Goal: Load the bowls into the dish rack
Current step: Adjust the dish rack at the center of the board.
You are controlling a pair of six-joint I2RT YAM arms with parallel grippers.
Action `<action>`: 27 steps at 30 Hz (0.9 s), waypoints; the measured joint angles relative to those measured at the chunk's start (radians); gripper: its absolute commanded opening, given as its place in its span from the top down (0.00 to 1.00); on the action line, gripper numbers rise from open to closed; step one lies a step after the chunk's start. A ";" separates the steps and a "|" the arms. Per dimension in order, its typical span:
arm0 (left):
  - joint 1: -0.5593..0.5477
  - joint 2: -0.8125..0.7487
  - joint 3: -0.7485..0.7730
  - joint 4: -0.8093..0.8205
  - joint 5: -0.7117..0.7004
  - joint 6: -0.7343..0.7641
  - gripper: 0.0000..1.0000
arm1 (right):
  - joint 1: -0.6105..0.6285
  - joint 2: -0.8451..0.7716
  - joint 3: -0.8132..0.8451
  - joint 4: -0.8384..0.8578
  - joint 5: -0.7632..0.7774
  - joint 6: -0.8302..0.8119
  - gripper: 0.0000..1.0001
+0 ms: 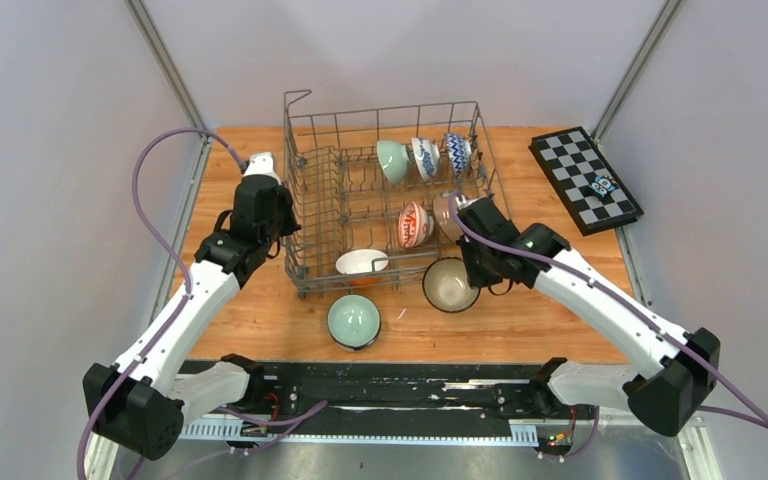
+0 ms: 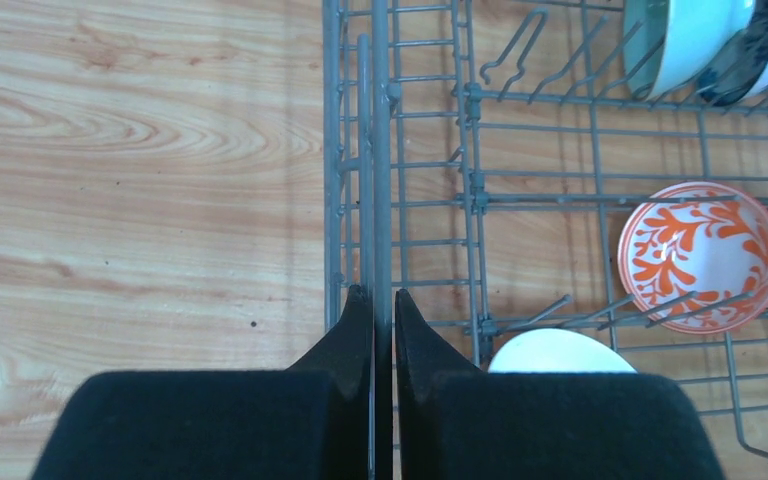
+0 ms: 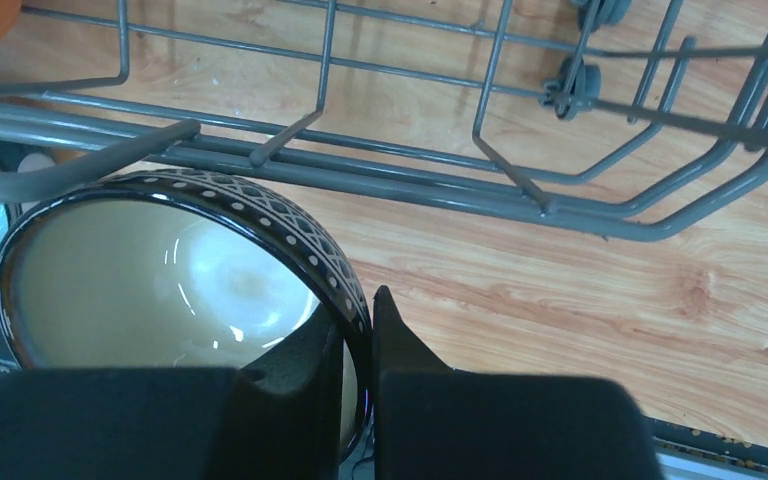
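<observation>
Dish rack (image 1: pixel 345 190): stands at the middle of the table (image 1: pixel 260 310), towards the far edge.

Left gripper (image 2: pixel 382 295): fingers pressed together on the top rail of the rack's left wall, with the rail running between them.

Right gripper (image 3: pixel 360 300): pinching the rim of the dark-rimmed beige bowl (image 3: pixel 160 280), one finger inside and one outside. This bowl is outside the rack, just beside its near-right corner; whether it rests on the table cannot be told.

Loaded in the rack:
- a row of three bowls (image 1: pixel 425 157) on edge along the far wall
- the red-white patterned bowl (image 2: pixel 705 255) on edge right of centre
- a white-lined bowl (image 1: pixel 362 263) against the near wall

Not loaded: the pale green bowl (image 1: pixel 353 321), upright on the table near the rack's near wall, clear of both grippers.

Chequered board (image 1: pixel 585 180): far-right corner of the table.
</observation>
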 measured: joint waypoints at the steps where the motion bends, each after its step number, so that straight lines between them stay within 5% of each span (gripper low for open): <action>1: 0.001 -0.008 -0.012 0.018 -0.002 -0.013 1.00 | -0.014 0.016 0.004 0.003 -0.006 -0.005 0.98; 14: -0.001 -0.056 -0.157 0.293 -0.003 -0.332 0.88 | -0.253 0.274 0.177 -0.005 -0.004 -0.132 0.98; 27: -0.208 -0.082 -0.216 0.355 0.209 -0.413 0.47 | -0.292 0.278 0.277 -0.152 0.132 -0.238 0.98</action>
